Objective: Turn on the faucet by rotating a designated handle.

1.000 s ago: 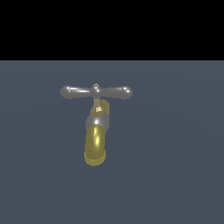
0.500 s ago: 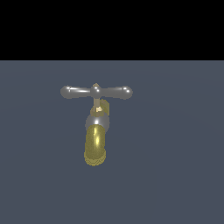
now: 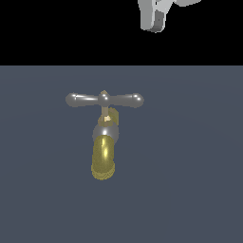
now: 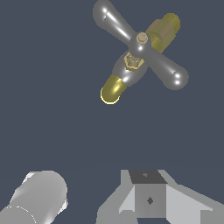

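The faucet (image 3: 104,142) stands on the dark grey floor, its yellow-gold spout (image 3: 103,161) pointing toward the exterior view's near side. On its thin stem sits the handle (image 3: 104,99), a glossy grey crossbar lying level across the exterior view. The wrist view looks down on the handle (image 4: 142,43) and spout (image 4: 111,91). My gripper (image 3: 154,19) hangs high above and toward the exterior view's right of the faucet, touching nothing. Only its lower tip shows there. In the wrist view the gripper (image 4: 148,192) is one pale grey block, so the spacing of its fingers is unclear.
A flat dark grey floor (image 3: 190,166) surrounds the faucet, with black background above it. A pale grey cylinder (image 4: 37,197) shows in the wrist view beside the gripper block.
The gripper's tip has come into the exterior view at the top right, where nothing showed before. Faucet and handle have not moved.
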Motion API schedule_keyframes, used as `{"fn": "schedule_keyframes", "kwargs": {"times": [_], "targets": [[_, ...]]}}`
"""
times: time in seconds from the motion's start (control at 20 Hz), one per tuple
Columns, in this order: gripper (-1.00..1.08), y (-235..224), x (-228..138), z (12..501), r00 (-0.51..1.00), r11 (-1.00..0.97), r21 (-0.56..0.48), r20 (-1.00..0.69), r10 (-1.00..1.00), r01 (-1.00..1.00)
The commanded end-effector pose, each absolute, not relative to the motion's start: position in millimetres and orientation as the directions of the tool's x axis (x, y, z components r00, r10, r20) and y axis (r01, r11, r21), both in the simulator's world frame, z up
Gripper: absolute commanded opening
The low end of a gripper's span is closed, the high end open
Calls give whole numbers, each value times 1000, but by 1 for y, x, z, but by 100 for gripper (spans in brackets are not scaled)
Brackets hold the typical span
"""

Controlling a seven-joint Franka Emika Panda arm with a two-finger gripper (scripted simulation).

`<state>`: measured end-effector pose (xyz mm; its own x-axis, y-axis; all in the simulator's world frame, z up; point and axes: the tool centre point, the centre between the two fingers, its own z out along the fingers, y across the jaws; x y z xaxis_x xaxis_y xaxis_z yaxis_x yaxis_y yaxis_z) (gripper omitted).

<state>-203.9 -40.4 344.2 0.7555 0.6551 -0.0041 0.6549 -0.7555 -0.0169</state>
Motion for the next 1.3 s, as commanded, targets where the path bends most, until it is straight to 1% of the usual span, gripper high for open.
{"fn": "schedule_keyframes", "kwargs": {"times": [0.0, 0.65, 1.25], "targets": [[-100, -43, -198, 332, 710, -710, -15, -4, 704, 704], [-100, -51, -162, 269, 442, -442, -7, -3, 897, 897], [-100, -47, -131, 219, 186, -186, -1, -3, 983, 983]]}}
